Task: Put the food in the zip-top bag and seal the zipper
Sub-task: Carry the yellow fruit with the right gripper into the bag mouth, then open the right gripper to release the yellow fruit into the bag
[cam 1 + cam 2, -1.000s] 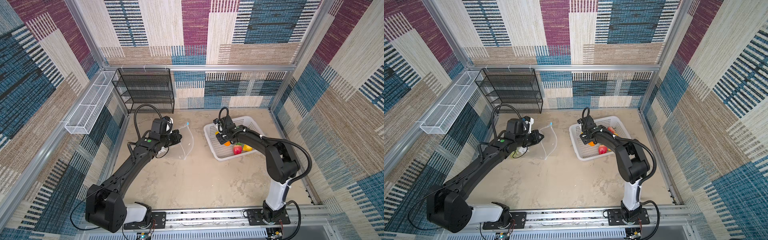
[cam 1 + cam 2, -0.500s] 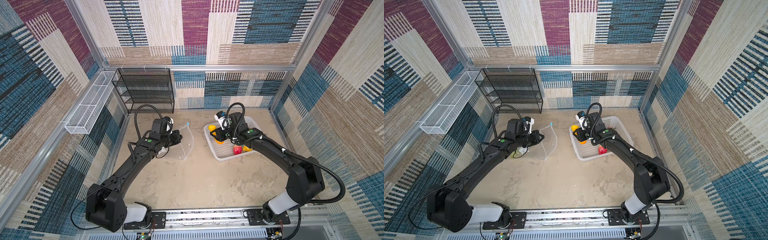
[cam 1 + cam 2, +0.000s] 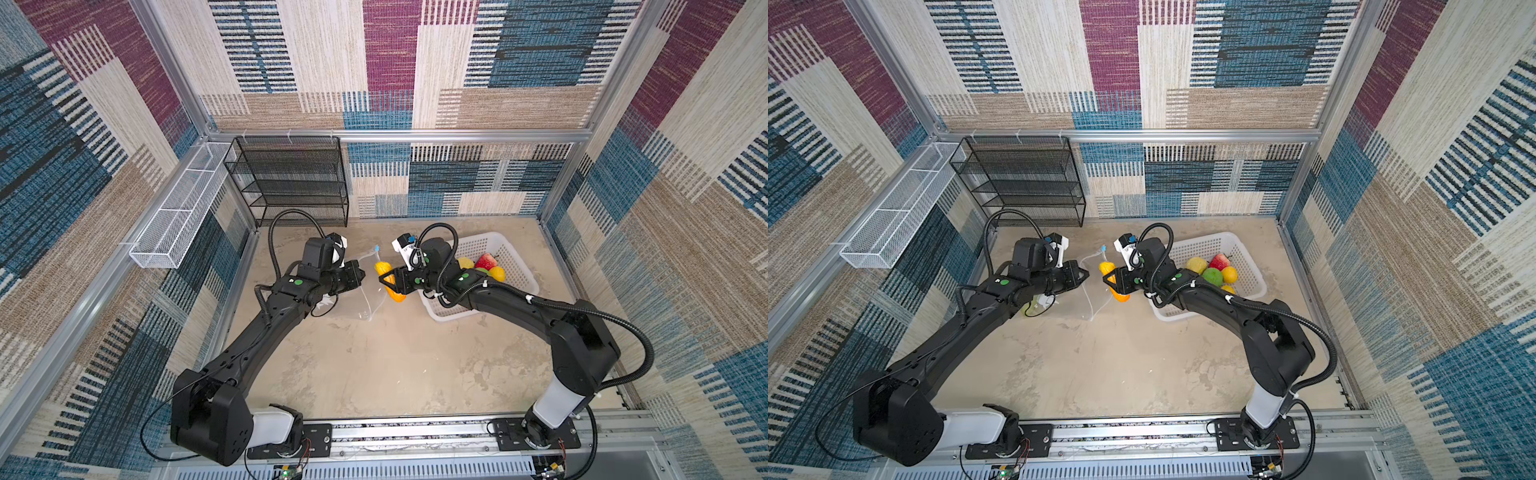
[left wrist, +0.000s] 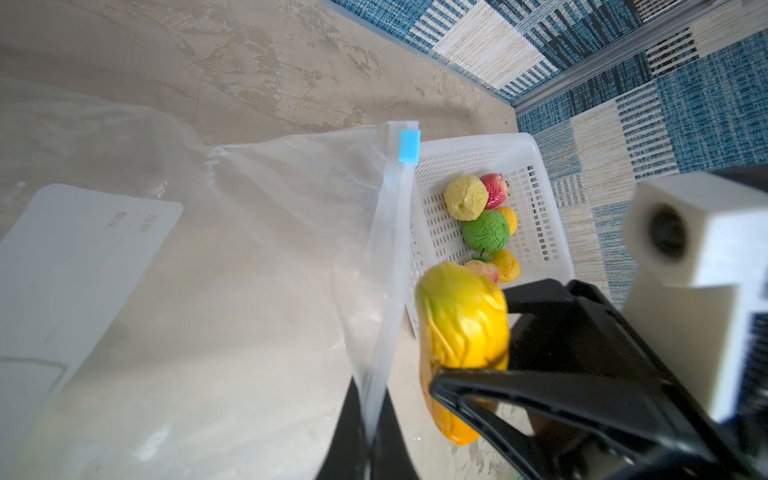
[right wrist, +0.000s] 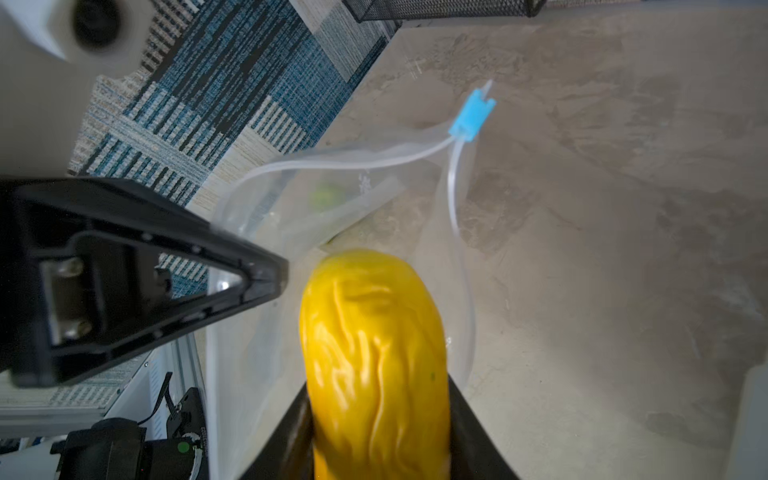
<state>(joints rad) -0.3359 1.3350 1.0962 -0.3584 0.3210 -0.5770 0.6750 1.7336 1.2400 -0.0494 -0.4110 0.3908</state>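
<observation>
Zip-top bag (image 3: 360, 300) (image 3: 1093, 296) (image 4: 249, 291) (image 5: 332, 199) lay on the sand-coloured table (image 3: 374, 374), left of the middle. Its mouth was lifted and gaping toward the white basket (image 3: 490, 237) (image 3: 1225, 239) (image 4: 478, 145), which stood just beside it on the right.

From where I stood, the left gripper (image 3: 360, 275) (image 3: 1086, 274) (image 4: 368, 436) was pressed together on the bag's mouth edge, pinching the plastic at the zipper (image 4: 390, 257) (image 5: 453, 187) and holding that lip up. The right gripper (image 3: 384, 281) (image 3: 1108, 279) (image 5: 378, 411) was clamped on a long yellow fruit (image 3: 389, 283) (image 3: 1113, 283) (image 4: 461, 324) (image 5: 374, 340), orange at its lower end. It held the fruit in the air right at the opening, between bag and basket. I could not tell whether the tip had crossed the rim.

More food (image 3: 484, 266) (image 3: 1212, 270) (image 4: 484, 224) sat in the basket: a pale yellow piece, a red strawberry, a green piece and some yellow-orange ones. Something greenish showed through the plastic inside the bag, too blurred to name.

The little light-blue slider (image 3: 377, 248) (image 3: 1103, 248) (image 4: 409, 145) (image 5: 471, 116) sat at the far end of the parted track.
</observation>
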